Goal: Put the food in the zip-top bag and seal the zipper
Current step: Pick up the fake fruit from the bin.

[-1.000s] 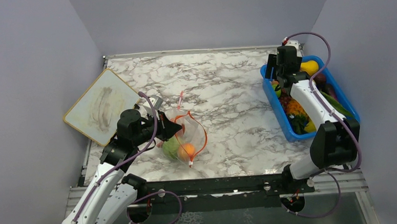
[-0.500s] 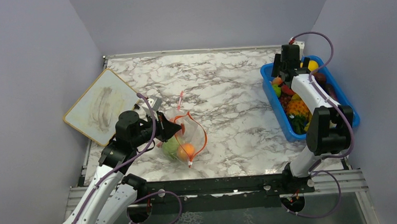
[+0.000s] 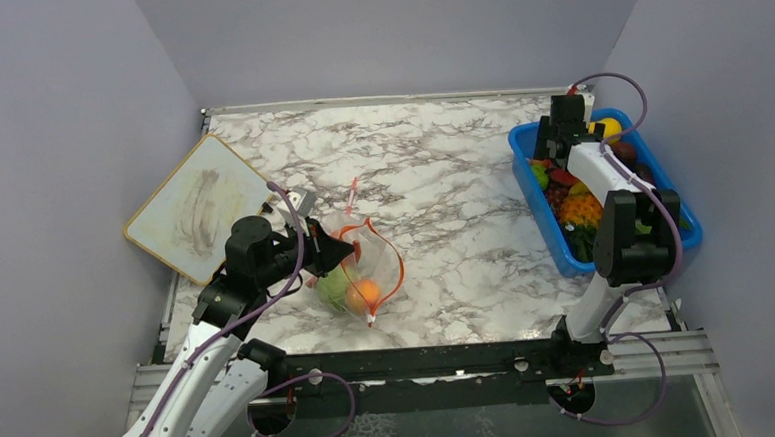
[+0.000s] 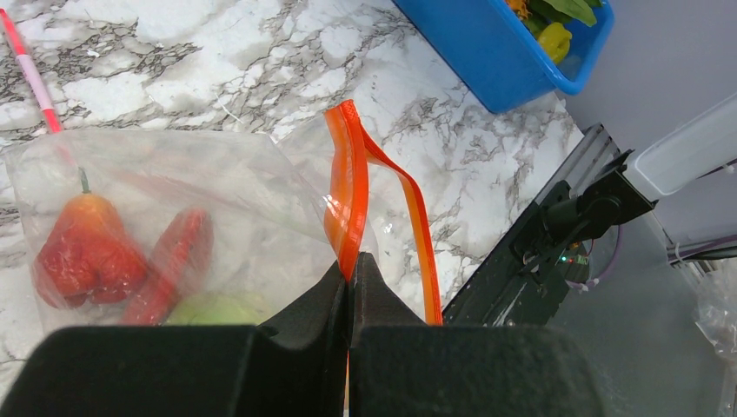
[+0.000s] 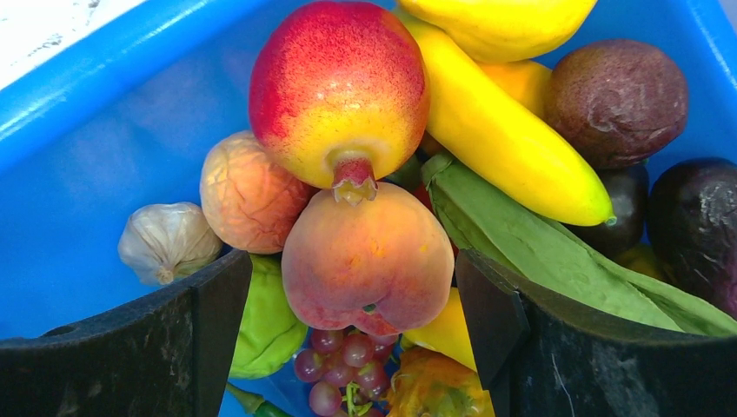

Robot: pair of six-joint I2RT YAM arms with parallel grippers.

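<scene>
At the left front of the white marble table, the left gripper is pinched tight on the red-orange zipper strip of the clear crinkly plastic bag. A red pear-shaped fruit and a green round one sit inside. Over the blue plastic bin, the right gripper hangs spread wide, either side of a pink-orange peach.

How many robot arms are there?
2. The left arm is beside the zip-top bag, left gripper pinching the zipper. The right arm reaches over the blue bin, right gripper open above the fruit.
</scene>
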